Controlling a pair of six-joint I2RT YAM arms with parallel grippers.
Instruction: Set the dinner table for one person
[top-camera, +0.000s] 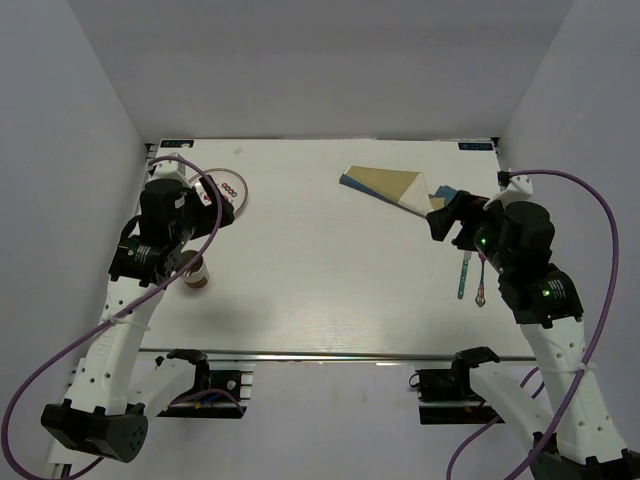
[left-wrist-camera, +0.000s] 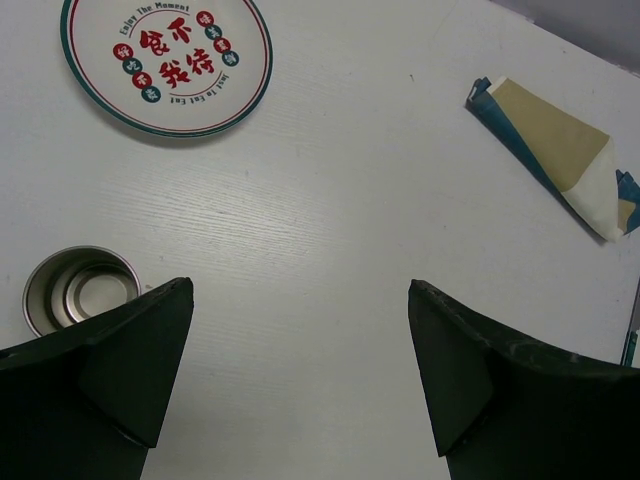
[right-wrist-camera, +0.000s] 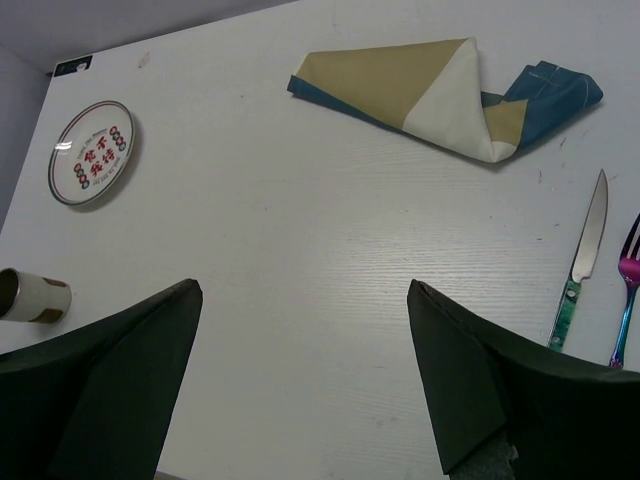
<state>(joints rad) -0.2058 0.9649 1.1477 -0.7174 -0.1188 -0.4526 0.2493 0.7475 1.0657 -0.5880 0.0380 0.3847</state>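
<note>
The white dinner table (top-camera: 320, 270) carries a round plate (top-camera: 232, 190) with red characters at the back left. The plate (left-wrist-camera: 165, 60) also shows in the left wrist view, with a small cup (left-wrist-camera: 80, 290) nearer, seen from above. A folded blue-and-tan cloth (top-camera: 390, 187) lies at the back right. A knife (right-wrist-camera: 580, 260) and a fork (right-wrist-camera: 625, 290) lie side by side at the right. My left gripper (left-wrist-camera: 300, 287) hangs open over bare tabletop beside the cup. My right gripper (right-wrist-camera: 304, 286) is open too, above bare table, nearer than the cloth (right-wrist-camera: 420, 85).
White walls close in the table on the left, back and right. A metal rail (top-camera: 330, 355) runs along the near edge, with both arm bases below it. Purple cables loop from each arm.
</note>
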